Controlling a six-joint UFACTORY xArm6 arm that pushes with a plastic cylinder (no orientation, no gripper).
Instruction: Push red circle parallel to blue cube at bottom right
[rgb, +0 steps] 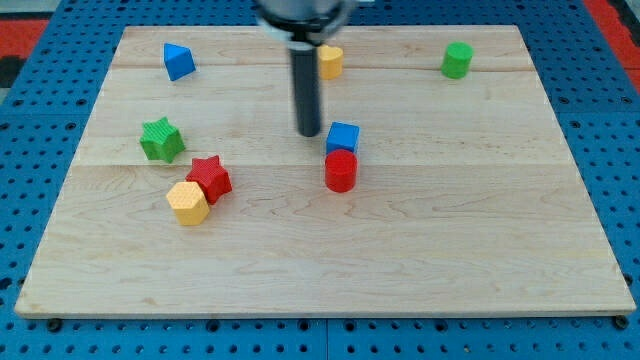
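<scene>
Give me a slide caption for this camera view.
My tip stands left of the blue cube, which touches the red circle below it.

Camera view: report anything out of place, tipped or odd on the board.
Nothing stands out. All blocks sit flat on the wooden board. The red circle touches the blue cube; my tip is just left of the cube.

This is looking like a robotics lab bench rather than a home: a pale wooden counter (420, 250) is lying on a blue perforated mat (40, 50) (peg holes in a regular grid), a dark rod is hanging over it, and small coloured toy blocks are sitting scattered about.
</scene>
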